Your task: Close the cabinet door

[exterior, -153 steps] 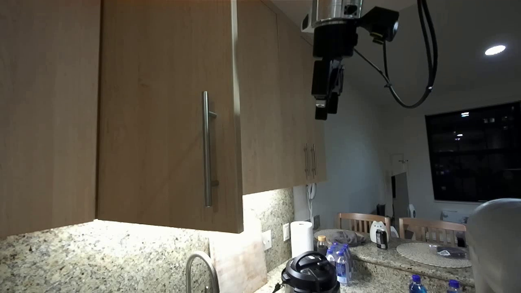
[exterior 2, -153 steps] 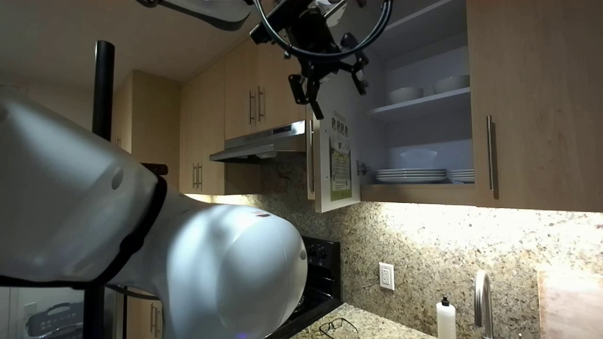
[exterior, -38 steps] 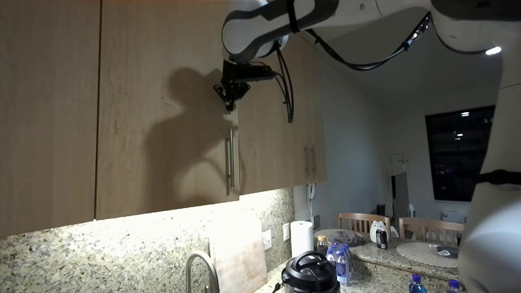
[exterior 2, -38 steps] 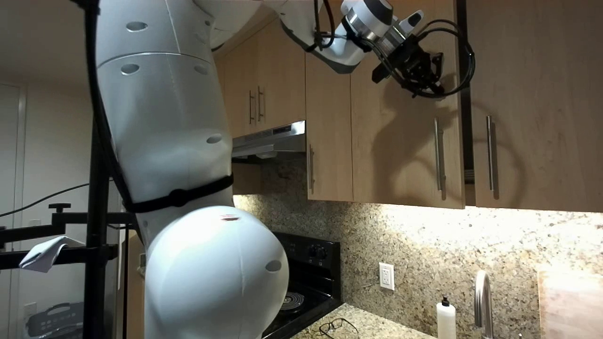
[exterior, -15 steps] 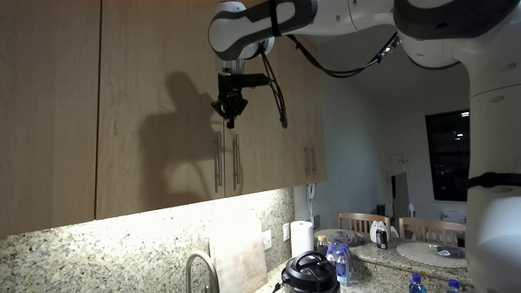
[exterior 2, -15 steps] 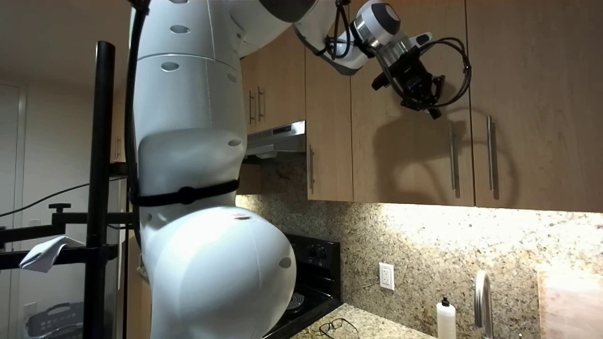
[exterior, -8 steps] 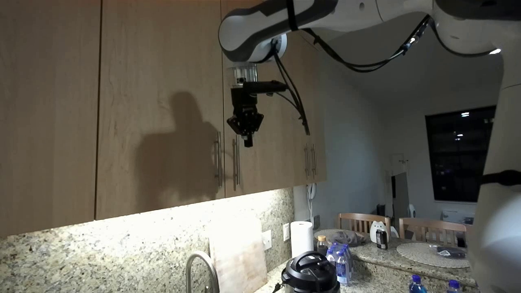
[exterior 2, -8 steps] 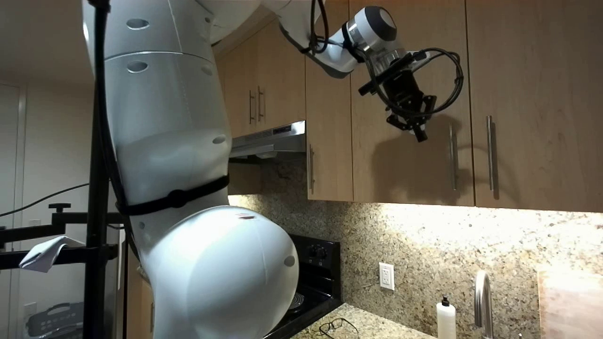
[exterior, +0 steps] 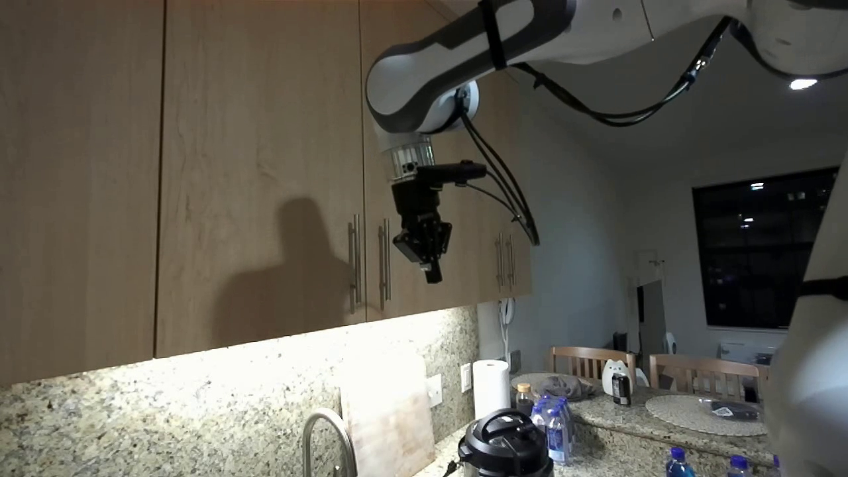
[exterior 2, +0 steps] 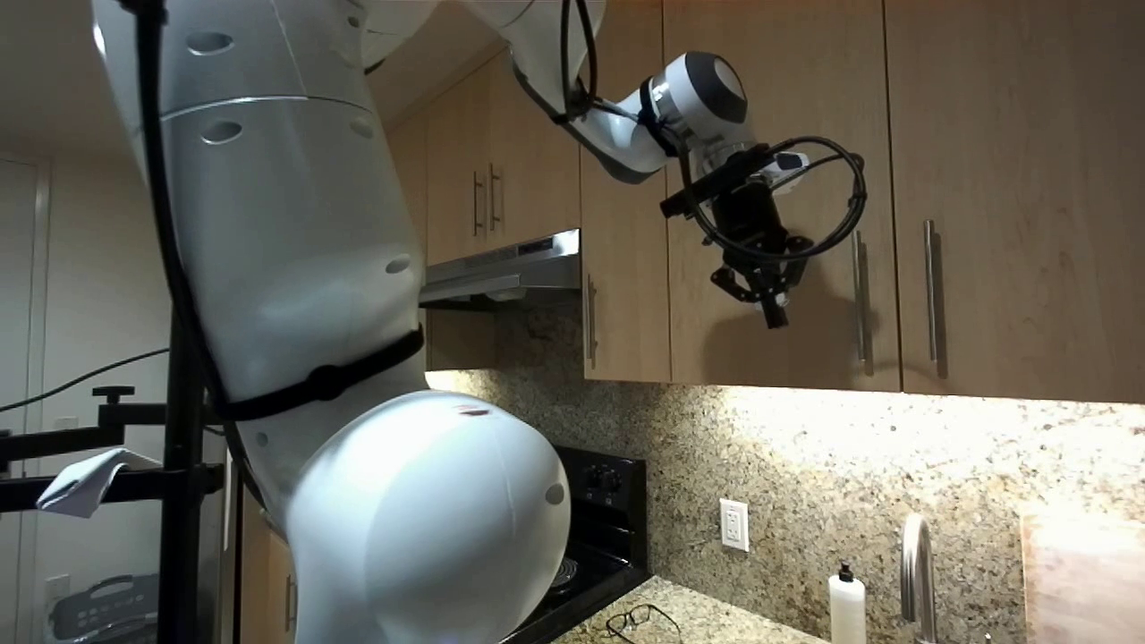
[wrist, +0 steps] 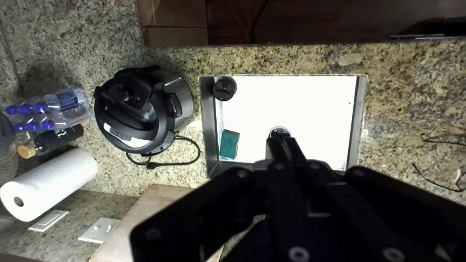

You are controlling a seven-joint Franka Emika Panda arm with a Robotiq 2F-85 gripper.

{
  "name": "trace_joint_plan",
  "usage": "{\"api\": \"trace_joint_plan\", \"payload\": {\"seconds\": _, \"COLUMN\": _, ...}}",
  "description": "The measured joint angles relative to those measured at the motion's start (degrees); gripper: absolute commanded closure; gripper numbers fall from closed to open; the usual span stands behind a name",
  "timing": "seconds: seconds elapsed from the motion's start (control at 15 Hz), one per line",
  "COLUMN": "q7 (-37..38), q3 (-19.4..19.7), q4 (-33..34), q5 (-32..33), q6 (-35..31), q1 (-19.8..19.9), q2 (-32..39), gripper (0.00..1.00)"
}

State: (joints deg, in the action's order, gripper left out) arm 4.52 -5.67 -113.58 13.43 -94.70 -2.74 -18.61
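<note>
Gripper (exterior: 432, 271) near closed tan door (exterior: 260, 152)

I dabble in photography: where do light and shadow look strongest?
In both exterior views, shadow from the arm falls on the cabinet door, and light whitens parts of the granite backsplash; in the wrist view, the sink bottom is washed out.

My arm (exterior: 464, 59) casts a dark shadow on the cabinet door (exterior: 258, 119); light beneath it whitens the backsplash (exterior 2: 787, 429), glare bleaches the sink (wrist: 309, 105), and the far wall (exterior: 576, 179) is dim.
</note>
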Motion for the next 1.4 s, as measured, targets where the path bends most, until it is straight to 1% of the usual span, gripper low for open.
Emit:
{"api": "trace_joint_plan", "payload": {"seconds": 0.33, "q7": -0.77, "q3": 0.86, "q4": -7.41, "q5": -1.41, "q6": 0.08, "q1": -0.62, "q2": -4.24, "gripper": 0.93}}
{"api": "trace_joint_plan", "payload": {"seconds": 0.73, "q7": -3.04, "q3": 4.48, "q4": -16.28, "q5": -8.34, "q6": -0.18, "q1": -0.63, "q2": -12.47, "gripper": 0.93}}
{"api": "trace_joint_plan", "payload": {"seconds": 0.93, "q7": -3.09, "q3": 5.64, "q4": -20.47, "q5": -8.70, "q6": -0.40, "q1": -0.54, "q2": -17.55, "gripper": 0.93}}
{"api": "trace_joint_plan", "payload": {"seconds": 1.33, "q7": -4.13, "q3": 6.16, "q4": -26.92, "q5": -8.68, "q6": -0.43, "q1": -0.51, "q2": -26.46, "gripper": 0.94}}
{"api": "trace_joint_plan", "payload": {"seconds": 1.4, "q7": -4.95, "q3": 6.42, "q4": -27.50, "q5": -8.60, "q6": -0.41, "q1": -0.51, "q2": -27.47, "gripper": 0.90}}
